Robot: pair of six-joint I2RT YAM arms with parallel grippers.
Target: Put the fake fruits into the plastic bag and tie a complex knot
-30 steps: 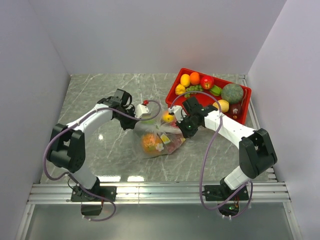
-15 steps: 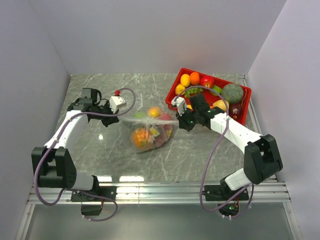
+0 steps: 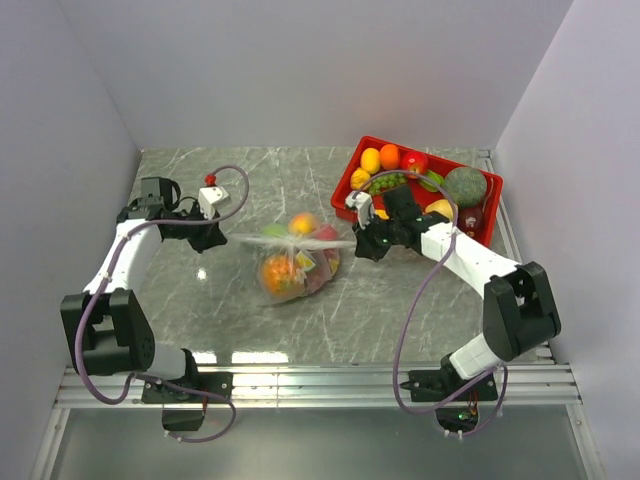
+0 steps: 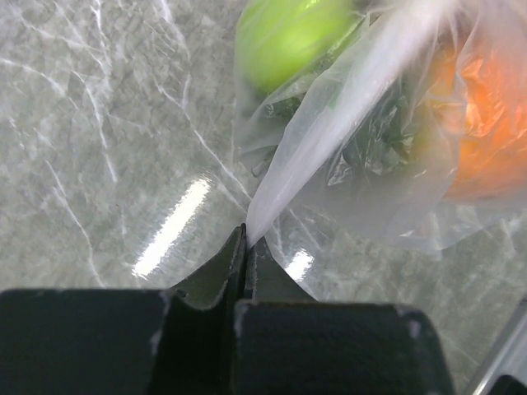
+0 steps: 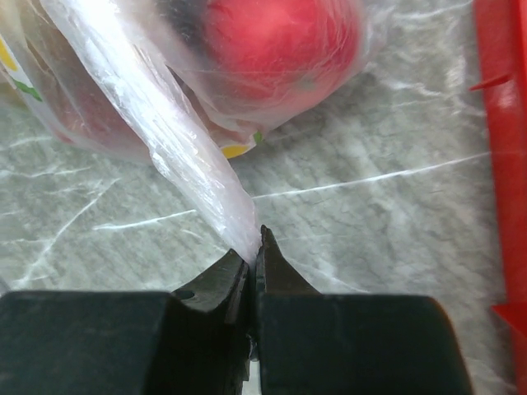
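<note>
My two arms hold a filled plastic bag (image 3: 318,278) stretched between them on a marble table (image 3: 270,185).
From above, at the left, my left gripper (image 3: 220,237) is pinched tight on one drawn-out tail. The bag lies mid-table with fake fruits (image 3: 279,272) inside, and my right gripper (image 3: 358,243) clamps the opposite tail beside the red tray (image 3: 342,180). Only the wrist views show film wedged between closed fingertips, a green fruit (image 4: 288,37) by the left tail, a red fruit (image 5: 280,37) by the right.
</note>
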